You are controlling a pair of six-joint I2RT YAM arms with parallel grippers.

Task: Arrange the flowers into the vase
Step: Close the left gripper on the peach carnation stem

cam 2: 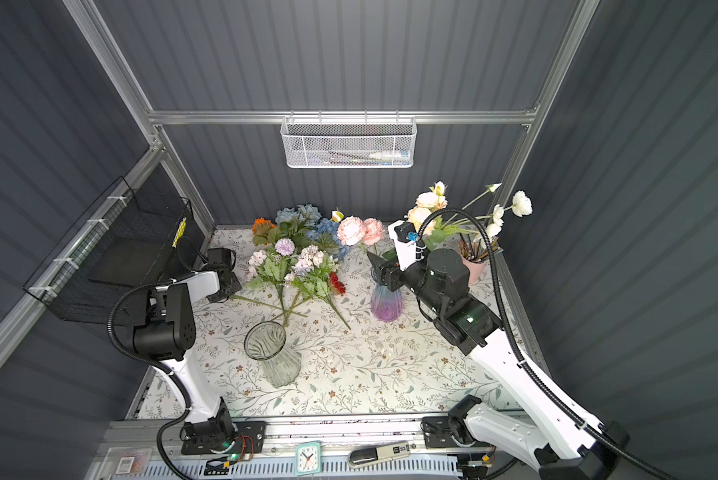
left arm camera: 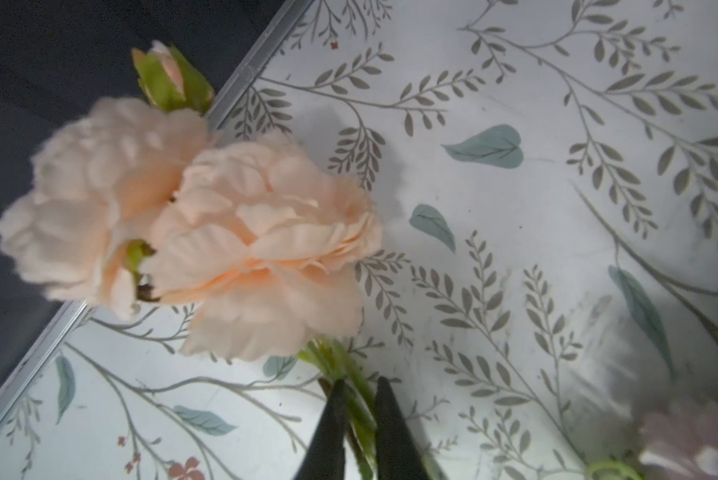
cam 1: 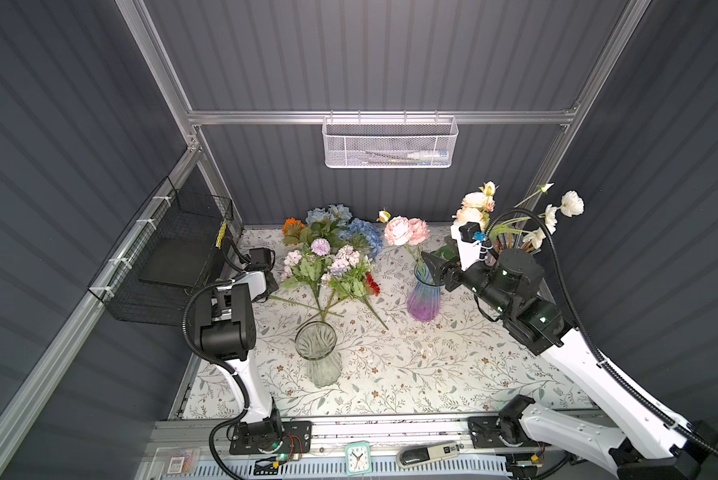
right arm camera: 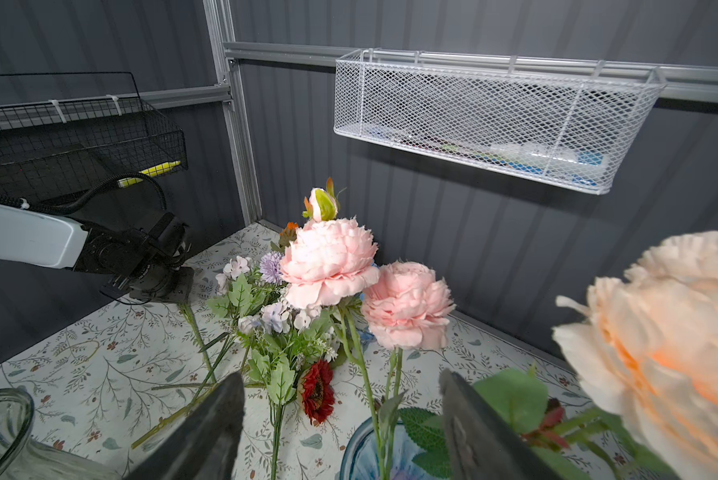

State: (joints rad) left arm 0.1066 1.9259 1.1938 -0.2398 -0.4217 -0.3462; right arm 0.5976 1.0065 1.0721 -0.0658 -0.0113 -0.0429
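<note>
1. Clamping the green stem [left arm camera: 328, 359] just under its blooms, the left gripper [left arm camera: 362, 380] has a peach flower [left arm camera: 262, 245] that lies on the tablecloth [left arm camera: 515, 199].
2. From the clear vase [cam 1: 316, 343], that flower sits beyond it, toward the left arm's side. Its stem seems to run flat along the cloth, tail aimed roughly at the vase mouth.
3. The left arm is nearer this vase, with its elbow folded and forearm low. The stem likely needs tipping upright.
4. Well across from the clear vase, the right gripper [right arm camera: 338, 376] spreads empty above the blue-purple vase [cam 1: 423, 297], which holds pink peonies [cam 1: 405, 230].
</note>
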